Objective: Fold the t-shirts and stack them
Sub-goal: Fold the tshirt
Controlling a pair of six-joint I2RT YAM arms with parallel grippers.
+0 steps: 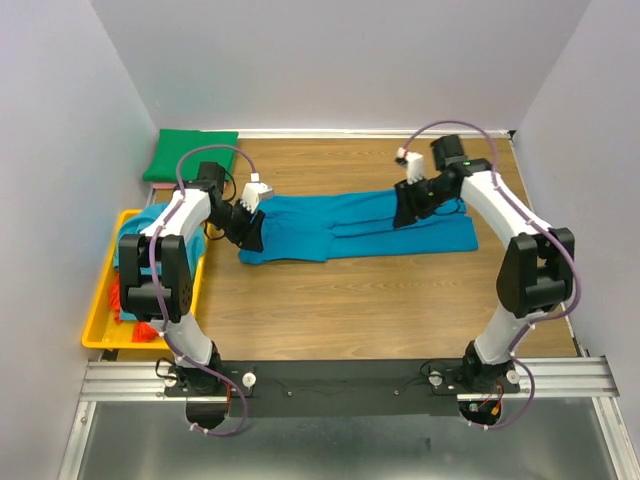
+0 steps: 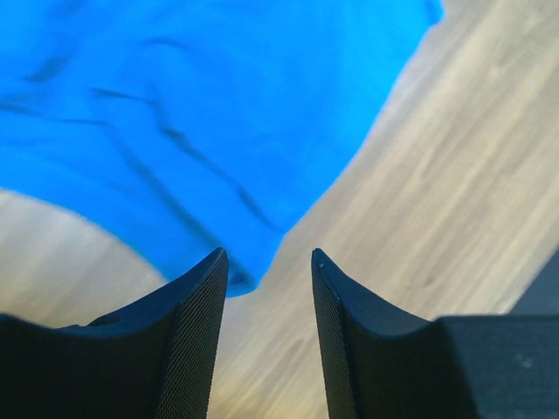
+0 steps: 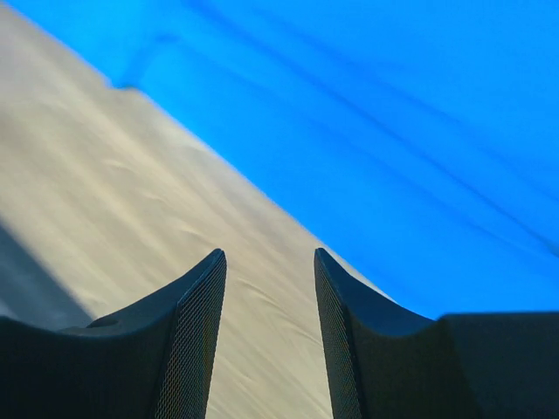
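A long teal-blue t-shirt (image 1: 350, 228) lies folded lengthwise across the middle of the wooden table. My left gripper (image 1: 252, 238) hovers at its left end. In the left wrist view the gripper (image 2: 269, 257) stands open, and the shirt's corner (image 2: 175, 131) reaches in between its fingertips, beside the left one. My right gripper (image 1: 406, 216) is over the shirt, towards its right end. It (image 3: 269, 255) is open too, with the shirt (image 3: 393, 131) beside its right finger. A folded green t-shirt (image 1: 190, 155) rests at the back left.
A yellow tray (image 1: 100, 335) sits at the left edge, holding a teal t-shirt (image 1: 132, 240) and an orange-red one (image 1: 146, 328), partly hidden by my left arm. White walls close in the table on three sides. Bare wood shows in front of the shirt.
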